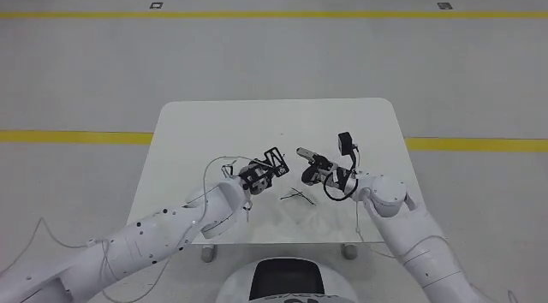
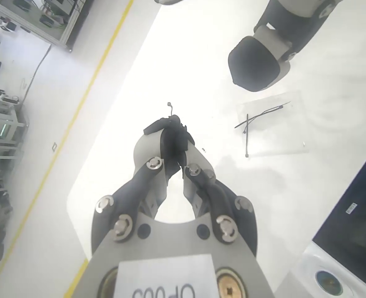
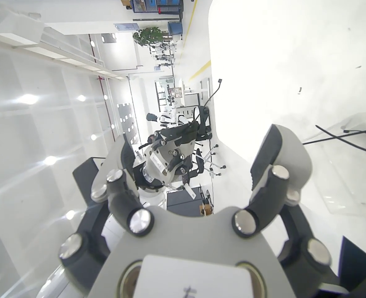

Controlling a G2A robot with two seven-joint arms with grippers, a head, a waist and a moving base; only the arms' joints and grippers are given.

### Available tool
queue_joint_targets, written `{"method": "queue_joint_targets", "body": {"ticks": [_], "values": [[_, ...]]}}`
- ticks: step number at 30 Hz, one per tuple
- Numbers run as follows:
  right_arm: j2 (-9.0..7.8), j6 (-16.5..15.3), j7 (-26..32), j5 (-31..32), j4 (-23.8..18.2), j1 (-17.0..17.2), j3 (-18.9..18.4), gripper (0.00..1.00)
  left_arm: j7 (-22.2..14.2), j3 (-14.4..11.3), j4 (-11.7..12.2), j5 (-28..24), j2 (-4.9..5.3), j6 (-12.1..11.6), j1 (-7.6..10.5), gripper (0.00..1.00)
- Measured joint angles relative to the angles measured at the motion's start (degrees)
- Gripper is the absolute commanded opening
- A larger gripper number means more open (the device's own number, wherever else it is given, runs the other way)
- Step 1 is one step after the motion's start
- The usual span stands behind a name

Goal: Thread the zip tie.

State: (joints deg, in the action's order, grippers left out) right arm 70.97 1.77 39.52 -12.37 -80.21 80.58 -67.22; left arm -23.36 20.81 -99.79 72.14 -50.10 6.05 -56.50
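My left gripper point(image 2: 174, 125) is shut on a black zip tie point(image 2: 170, 106); a short end with the head sticks out past the fingertips. In the top view this gripper point(image 1: 274, 161) is held above the middle of the white table point(image 1: 214, 132). My right gripper point(image 1: 306, 156) faces it from close by, a small gap apart. In the right wrist view the right gripper point(image 3: 198, 151) is open and holds nothing. Beyond it is the left gripper point(image 3: 195, 125), with the held zip tie point(image 3: 212, 92) curving up from it. One right finger point(image 2: 254, 66) hangs above the table.
Several spare black zip ties point(image 2: 257, 116) lie crossed on a clear plastic sheet point(image 2: 282, 137), on the table just in front of both grippers point(image 1: 297, 194). The same ties point(image 3: 341, 136) lie beside my right gripper. The table's near edge is beneath the arms.
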Motion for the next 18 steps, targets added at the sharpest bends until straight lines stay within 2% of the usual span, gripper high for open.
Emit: {"method": "queue_joint_targets", "body": {"ticks": [1, 4, 9, 11, 14, 16, 18], "values": [[-0.03, -0.5, -0.3, 0.3, -0.2, 0.1, 0.0, 1.0, 0.5, 0.6, 0.3, -1.5, -0.04, 0.1, -0.32, 0.0], [-0.47, -5.2, -0.5, 2.9, -0.7, 0.8, -1.1, 1.0, 2.0, 3.8, 1.1, -11.4, 0.04, -1.3, -1.46, 0.0], [-1.41, -13.3, 5.2, 3.8, 1.5, 0.8, -3.4, 1.0, 3.8, 8.7, 2.3, -26.9, 0.76, -7.5, -3.37, 0.0], [-1.65, -16.2, 9.2, 2.1, 3.6, 0.2, -3.8, 1.0, 4.1, 10.3, 3.3, -32.6, 1.0, -10.4, -4.21, 0.0], [-1.8, -20.1, 15.0, -0.3, 7.1, -1.3, -3.5, 1.0, 6.1, 12.3, 4.6, -40.2, 1.08, -13.3, -5.65, 0.0], [-1.8, -21.4, 17.6, -1.5, 9.0, -2.2, -3.1, 1.0, 7.0, 13.0, 5.2, -43.7, 1.06, -15.1, -6.39, 0.0], [-1.74, -21.3, 19.9, -2.5, 10.4, -3.2, -2.7, 1.0, 8.1, 13.7, 5.9, -47.6, 0.95, -16.9, -7.22, 0.0]]}}
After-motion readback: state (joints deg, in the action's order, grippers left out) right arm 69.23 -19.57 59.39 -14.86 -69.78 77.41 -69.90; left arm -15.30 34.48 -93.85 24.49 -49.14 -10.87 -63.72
